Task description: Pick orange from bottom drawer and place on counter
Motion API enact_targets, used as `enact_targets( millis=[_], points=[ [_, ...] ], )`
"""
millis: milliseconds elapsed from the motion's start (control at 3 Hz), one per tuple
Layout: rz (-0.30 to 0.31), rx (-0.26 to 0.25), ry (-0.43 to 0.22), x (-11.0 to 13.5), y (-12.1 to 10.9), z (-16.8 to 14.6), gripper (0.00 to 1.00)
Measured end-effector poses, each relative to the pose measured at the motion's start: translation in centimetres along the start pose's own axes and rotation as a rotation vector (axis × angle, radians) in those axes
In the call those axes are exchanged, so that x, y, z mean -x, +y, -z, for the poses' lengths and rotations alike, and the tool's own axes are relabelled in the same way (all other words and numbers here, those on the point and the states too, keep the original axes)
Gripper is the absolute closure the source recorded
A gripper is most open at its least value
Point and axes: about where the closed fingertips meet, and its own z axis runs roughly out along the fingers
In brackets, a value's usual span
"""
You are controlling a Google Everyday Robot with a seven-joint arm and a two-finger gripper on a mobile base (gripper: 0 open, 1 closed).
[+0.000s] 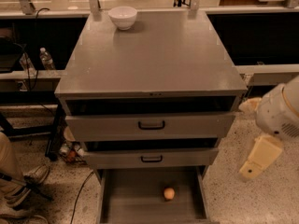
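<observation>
The orange (169, 193) lies on the grey floor of the open bottom drawer (121, 197), right of the middle. The counter (154, 55) is the broad grey top of the cabinet. My gripper (252, 168) is the cream part at the end of the white arm (280, 111), at the right of the cabinet. It hangs beside the cabinet at a little above counter height, above and to the right of the orange and apart from it.
A white bowl (123, 17) stands at the counter's back left. The two upper drawers with black handles (151, 124) are slightly pulled out. A person's leg and shoe (28, 178) and cables are on the floor at the left, and bottles stand on the ledge there.
</observation>
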Motion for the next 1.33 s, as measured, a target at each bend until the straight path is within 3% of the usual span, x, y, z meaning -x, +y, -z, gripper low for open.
enact_targets(
  millis=[333,667,1000,1333],
  points=[
    [-0.083,0.089,-0.137,-2.5,2.7,-5.6,0.00],
    [-0.081,0.088,-0.135,-2.4,2.6,-5.6,0.00],
    [-0.118,0.117,-0.195,-3.9,2.8,-8.3,0.00],
    [-0.175,0.163,-0.275,-6.5,2.7,-14.2,0.00]
  ],
)
